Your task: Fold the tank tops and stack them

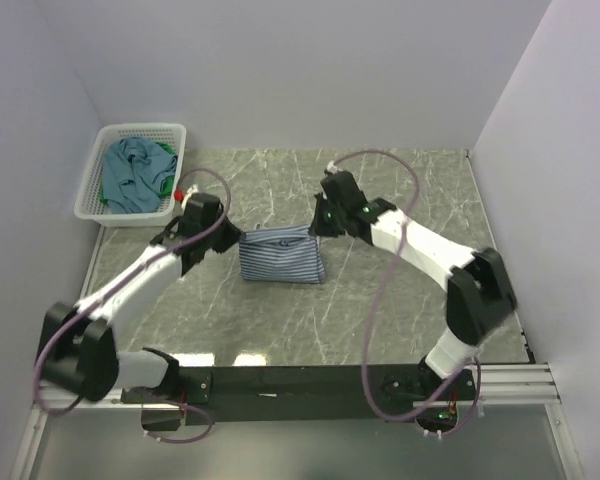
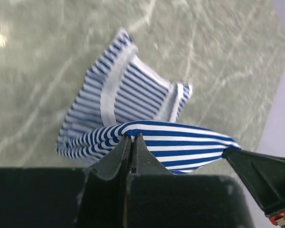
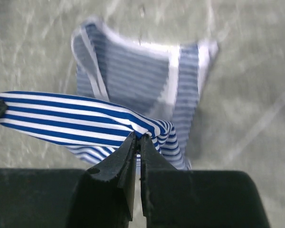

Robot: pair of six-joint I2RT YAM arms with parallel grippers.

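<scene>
The navy-and-white striped tank top (image 1: 282,256) hangs between my two grippers at mid-table, its upper edge stretched taut, its lower part resting on the table. My left gripper (image 1: 234,238) is shut on its left top corner (image 2: 128,130). My right gripper (image 1: 318,232) is shut on its right top corner (image 3: 149,127). The white-trimmed straps and lower part lie below in the left wrist view (image 2: 128,90) and the right wrist view (image 3: 142,71). The teal-blue tank top (image 1: 132,175) lies in the basket, with the green tank top (image 1: 166,185) peeking beside it.
The white lattice basket (image 1: 92,180) stands at the back left corner. Grey walls close in the marble table (image 1: 380,310) on three sides. A black rail (image 1: 300,380) with the arm bases runs along the near edge.
</scene>
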